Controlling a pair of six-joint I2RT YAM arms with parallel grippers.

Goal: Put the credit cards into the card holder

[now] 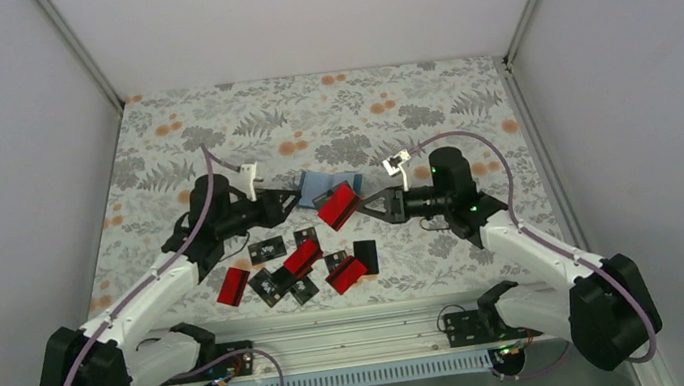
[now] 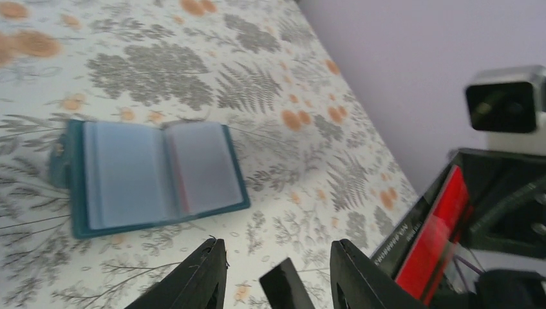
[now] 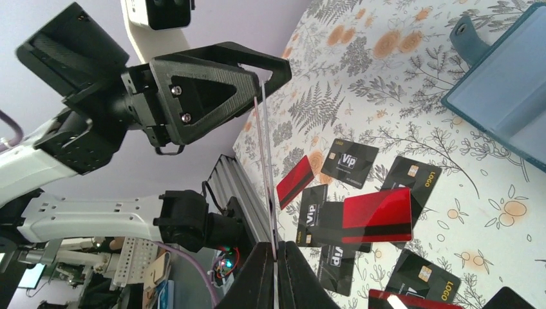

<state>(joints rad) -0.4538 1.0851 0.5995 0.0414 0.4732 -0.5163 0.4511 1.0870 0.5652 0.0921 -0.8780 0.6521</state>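
Jaws: right gripper (image 1: 365,204) pinches a thin red card (image 1: 338,206) (glossy) and a black one, left gripper (image 2: 278,248) apart

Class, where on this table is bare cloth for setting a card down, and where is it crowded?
Bare: the cloth between the card holder and the back wall. Crowded: the scattered credit cards between holder and near edge.

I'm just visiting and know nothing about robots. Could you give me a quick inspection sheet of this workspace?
Surface: floral tablecloth, flat.
Job's things: card holder lying open; loose cards, red and black, scattered near the arms; one red and one black card lifted.
Clutter: nothing seen.
Grippers: right gripper shut on the red and black cards; left gripper open, empty.
Cables: purple cable along each arm.
Surroundings: plain white walls.
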